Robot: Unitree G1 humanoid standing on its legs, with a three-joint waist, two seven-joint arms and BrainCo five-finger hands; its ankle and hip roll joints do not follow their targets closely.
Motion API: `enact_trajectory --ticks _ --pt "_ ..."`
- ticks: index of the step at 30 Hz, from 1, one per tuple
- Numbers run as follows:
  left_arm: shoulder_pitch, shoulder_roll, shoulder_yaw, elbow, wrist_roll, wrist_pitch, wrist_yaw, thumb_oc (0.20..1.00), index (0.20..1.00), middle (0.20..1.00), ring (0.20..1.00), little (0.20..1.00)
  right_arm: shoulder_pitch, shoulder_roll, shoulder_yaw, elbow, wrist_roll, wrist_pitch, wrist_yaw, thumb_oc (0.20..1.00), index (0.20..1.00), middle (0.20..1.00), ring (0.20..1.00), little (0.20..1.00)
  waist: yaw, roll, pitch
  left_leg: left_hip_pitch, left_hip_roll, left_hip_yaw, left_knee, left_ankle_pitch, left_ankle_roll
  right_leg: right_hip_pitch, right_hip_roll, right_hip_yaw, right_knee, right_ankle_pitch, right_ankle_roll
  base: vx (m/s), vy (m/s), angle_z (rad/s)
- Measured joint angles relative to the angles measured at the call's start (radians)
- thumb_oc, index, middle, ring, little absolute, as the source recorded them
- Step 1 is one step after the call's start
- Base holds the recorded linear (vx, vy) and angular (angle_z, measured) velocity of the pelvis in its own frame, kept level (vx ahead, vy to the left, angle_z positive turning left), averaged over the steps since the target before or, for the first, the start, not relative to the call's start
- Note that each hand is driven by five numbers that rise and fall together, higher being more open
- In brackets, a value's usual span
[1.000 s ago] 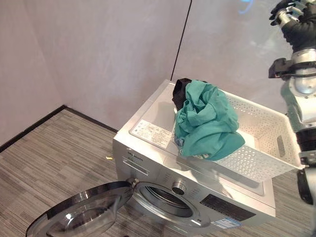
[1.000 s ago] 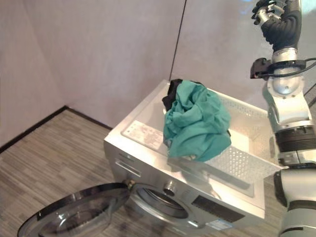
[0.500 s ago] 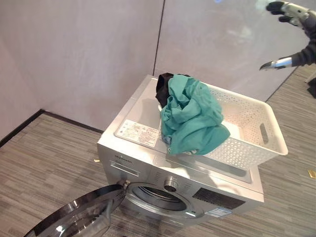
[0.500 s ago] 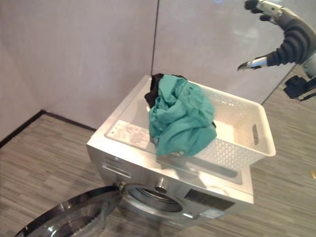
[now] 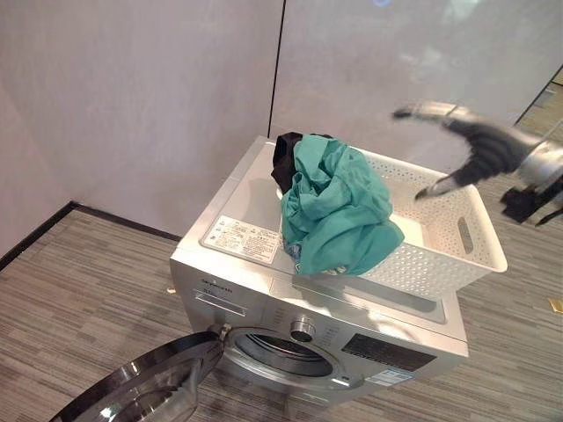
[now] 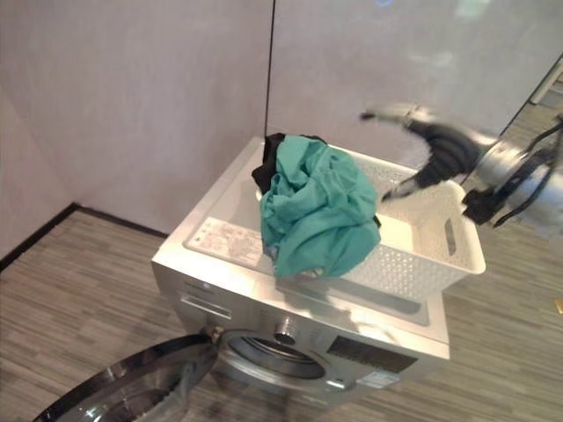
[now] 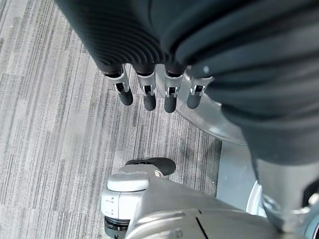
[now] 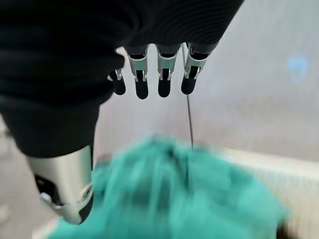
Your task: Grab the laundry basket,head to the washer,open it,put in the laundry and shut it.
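Note:
A white perforated laundry basket [image 5: 440, 268] sits on top of the silver washer [image 5: 251, 237]. A bunched teal cloth [image 5: 334, 207] fills the basket's left end and hangs over its rim, with a black garment [image 5: 286, 154] behind it. The washer's round door [image 5: 145, 387] is swung open and down at the lower left, and the drum mouth [image 5: 281, 352] shows. My right hand [image 5: 479, 145] hovers open above the basket's right half, apart from the cloth; the right wrist view has its fingers [image 8: 142, 79] straight over the teal cloth [image 8: 169, 199]. My left hand [image 7: 144, 94] hangs open over the floor.
Pale wall panels stand close behind the washer, with a dark seam [image 5: 277, 70] running down to it. Striped grey flooring [image 5: 79, 281] spreads left of and in front of the washer. A small yellow scrap [image 5: 555, 305] lies on the floor at the right.
My right hand has dropped from high at the upper right down over the basket. The camera has shifted slightly, so the washer now sits a little further left.

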Motion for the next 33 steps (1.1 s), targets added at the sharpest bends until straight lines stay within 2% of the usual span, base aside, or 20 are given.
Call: enact_trajectory --ticks 2,3,4,8,9,10,11,12,13,17,24,26,30,33 --pt "0.0 0.001 0.0 -0.002 0.0 0.001 -0.006 1.0 1.0 1.0 1.0 1.0 -0.018 -0.001 0.061 -0.016 0.001 0.005 0.042 1.0 1.0 1.0 1.0 1.0 0.009 -0.001 -0.001 0.001 0.0 0.001 0.0 0.0 0.0 0.0 0.0 0.001 0.0 0.0 0.0 0.0 0.0 0.0" --pt "0.0 0.003 0.0 -0.003 0.006 0.001 -0.009 1.0 1.0 1.0 1.0 1.0 -0.08 -0.002 0.15 -0.023 0.005 0.027 0.085 1.0 1.0 1.0 1.0 1.0 0.015 -0.002 -0.002 0.0 0.0 0.001 0.0 0.0 0.0 0.0 0.0 0.002 0.0 0.0 0.0 0.0 0.0 0.0" --pt "-0.001 0.003 0.0 -0.003 0.006 0.001 -0.01 1.0 1.0 1.0 1.0 1.0 -0.098 -0.002 0.18 -0.026 0.005 0.035 0.102 1.0 1.0 1.0 1.0 1.0 0.017 -0.004 -0.003 0.0 0.0 0.001 0.0 0.0 0.0 0.0 0.0 0.002 0.0 0.0 0.0 0.0 0.0 0.0" --pt "-0.002 0.009 0.001 -0.003 0.007 0.001 -0.028 1.0 1.0 1.0 1.0 1.0 -0.119 -0.001 0.24 -0.036 -0.001 0.05 0.133 1.0 1.0 1.0 1.0 1.0 0.023 -0.008 -0.007 -0.002 0.0 0.0 0.0 0.0 0.0 -0.002 0.0 0.001 0.0 0.0 0.0 0.0 0.0 0.0" --pt "-0.001 0.01 0.003 -0.003 0.007 0.002 -0.032 1.0 1.0 1.0 1.0 1.0 -0.121 0.01 0.241 -0.031 -0.043 0.057 0.138 1.0 1.0 1.0 1.0 1.0 0.025 -0.008 -0.007 -0.003 -0.002 -0.001 0.0 0.0 0.0 -0.002 -0.001 0.001 0.0 0.0 0.0 0.0 0.0 0.0" --pt "-0.001 0.01 0.003 -0.003 0.007 0.003 -0.034 1.0 1.0 1.0 1.0 1.0 -0.121 0.022 0.242 -0.027 -0.083 0.059 0.138 0.805 0.805 0.805 0.805 0.805 0.025 -0.008 -0.007 -0.003 -0.002 -0.001 0.0 0.0 0.0 -0.002 -0.001 0.001 0.0 0.0 0.0 0.0 0.0 0.0" --pt "-0.002 0.01 0.003 -0.003 0.008 0.003 -0.035 1.0 1.0 1.0 1.0 1.0 -0.121 0.032 0.242 -0.026 -0.113 0.06 0.138 0.504 0.504 0.504 0.504 0.504 0.026 -0.008 -0.006 -0.003 -0.002 -0.001 0.0 0.0 0.0 -0.002 -0.001 0.001 0.0 0.0 0.0 0.0 0.0 0.0" --pt "-0.002 0.011 0.003 -0.003 0.008 0.004 -0.035 1.0 1.0 1.0 1.0 1.0 -0.121 0.042 0.24 -0.022 -0.136 0.06 0.135 0.278 0.278 0.278 0.278 0.278 0.026 -0.008 -0.006 -0.003 -0.002 -0.001 0.0 0.0 0.0 -0.002 -0.001 0.001 0.0 0.0 0.0 0.0 0.0 0.0" --pt "-0.001 0.011 0.003 -0.003 0.008 0.004 -0.035 1.0 1.0 1.0 1.0 1.0 -0.121 0.053 0.24 -0.018 -0.154 0.06 0.13 0.2 0.2 0.2 0.2 0.2 0.025 -0.008 -0.006 -0.003 -0.002 -0.001 0.0 0.0 0.0 -0.002 -0.001 0.0 0.0 0.0 0.0 0.0 0.0 0.0" --pt "-0.001 0.01 0.003 -0.003 0.008 0.004 -0.035 1.0 1.0 1.0 1.0 1.0 -0.121 0.06 0.23 -0.014 -0.198 0.059 0.121 0.2 0.2 0.2 0.2 0.2 0.026 -0.007 -0.006 -0.003 -0.002 -0.007 0.0 0.0 0.0 0.0 -0.001 -0.004 0.0 0.0 0.0 -0.01 -0.004 0.03" --pt "-0.002 0.008 0.003 -0.002 0.009 0.013 -0.034 1.0 1.0 1.0 1.0 1.0 -0.086 0.069 0.083 0.044 -0.244 0.059 0.077 0.2 0.2 0.2 0.2 0.2 0.023 -0.002 -0.002 -0.003 -0.002 -0.01 0.0 0.0 0.0 0.001 -0.001 -0.005 0.0 -0.001 0.001 0.0 0.0 0.01" --pt "-0.004 0.006 0.003 -0.002 0.009 0.013 -0.033 1.0 1.0 1.0 1.0 1.0 -0.032 0.097 -0.033 0.069 -0.251 0.058 0.048 0.2 0.2 0.2 0.2 0.2 0.022 0.0 -0.001 -0.002 -0.003 -0.01 0.0 0.0 0.0 0.002 -0.002 -0.005 0.0 -0.001 0.001 0.0 0.0 0.0" --pt "-0.011 0.002 0.0 -0.002 0.03 0.014 -0.028 1.0 1.0 1.0 1.0 1.0 -0.027 0.106 -0.145 0.135 -0.281 0.068 -0.046 0.2 0.2 0.2 0.2 0.2 0.02 0.013 0.004 -0.001 -0.002 -0.01 0.0 0.0 0.0 0.002 -0.001 -0.005 0.0 -0.001 0.001 0.0 0.0 0.0" --pt "-0.022 0.0 -0.007 0.003 0.034 0.014 -0.025 1.0 1.0 1.0 1.0 1.0 -0.048 0.103 -0.186 0.197 -0.285 0.068 -0.126 0.2 0.2 0.2 0.2 0.2 0.02 0.017 0.001 -0.001 -0.002 -0.01 0.0 0.0 0.0 0.002 -0.001 -0.004 0.0 -0.001 0.001 0.0 0.0 0.0"
